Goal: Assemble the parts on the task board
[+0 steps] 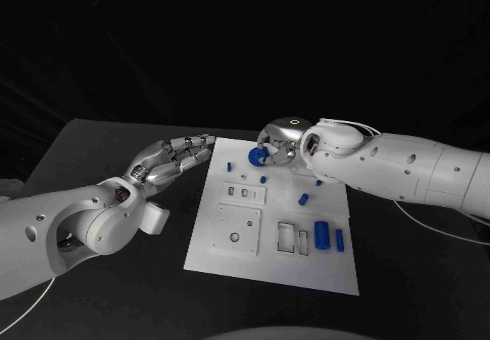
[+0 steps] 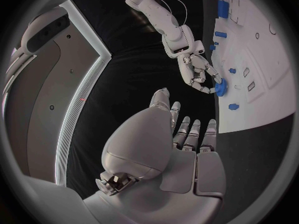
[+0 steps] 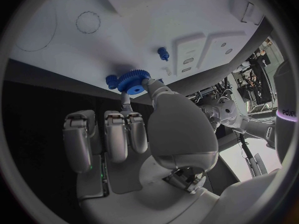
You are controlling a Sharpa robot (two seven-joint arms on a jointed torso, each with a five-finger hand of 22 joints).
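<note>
The left hand (image 1: 168, 161) lay with fingers apart and empty beside the white board's (image 1: 268, 273) left edge, while the right hand (image 1: 286, 142) pinched a blue gear (image 1: 259, 156) at the far edge, seemingly light, stiff, best gripped by its toothed rim.
</note>
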